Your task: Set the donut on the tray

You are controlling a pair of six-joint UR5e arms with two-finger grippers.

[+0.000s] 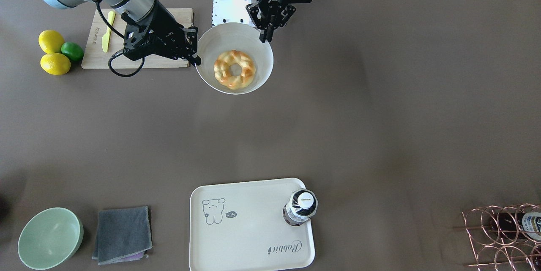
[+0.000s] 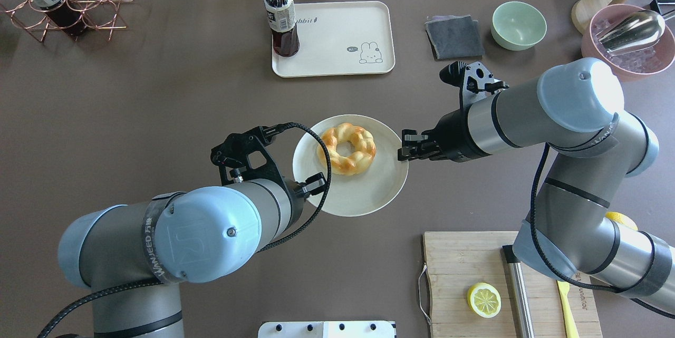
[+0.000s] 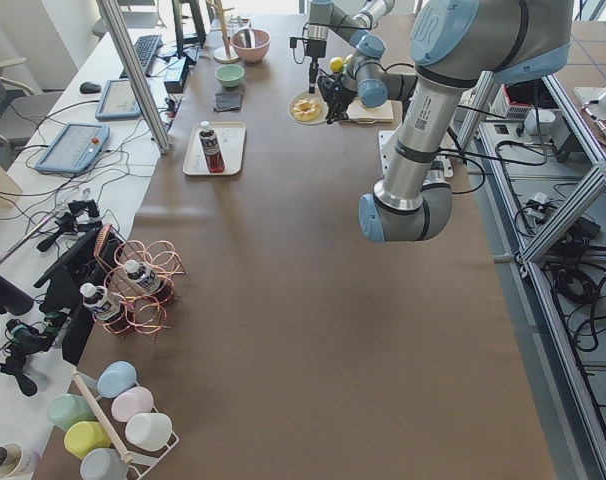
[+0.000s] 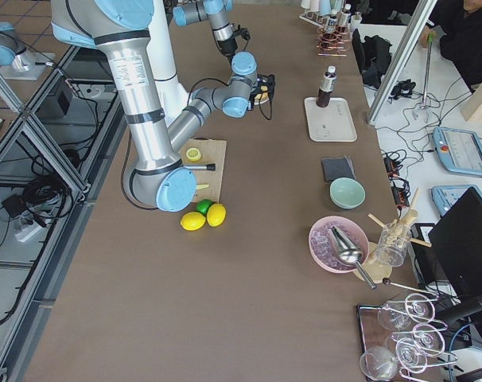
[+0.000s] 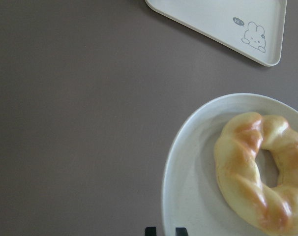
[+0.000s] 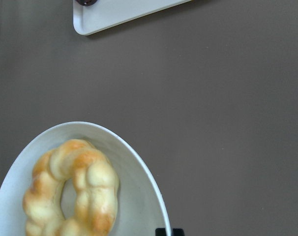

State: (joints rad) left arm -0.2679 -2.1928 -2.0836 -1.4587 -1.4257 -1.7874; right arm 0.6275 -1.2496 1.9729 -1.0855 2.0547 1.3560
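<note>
Left claw (image 2: 312, 184) is letting go of the white bowl (image 2: 358, 201) at 7 o'clock, right claw (image 2: 405, 149) pinches it at 3. The donut (image 2: 346, 149) rides inside. Next, I'd say: left claw opens clear while the right holds the bowl.

Brown table (image 1: 380, 114) with cream tray (image 1: 253, 237), green bowl (image 1: 50, 237), grey cloth (image 1: 122, 233), cutting board (image 1: 95, 59), lemons (image 1: 55, 63), lime (image 1: 72, 51), copper rack (image 1: 498, 237).

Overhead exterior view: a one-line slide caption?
Right gripper pinches the bowl at its rim as left gripper lets go, donut inside; tray with bottle beyond.
</note>
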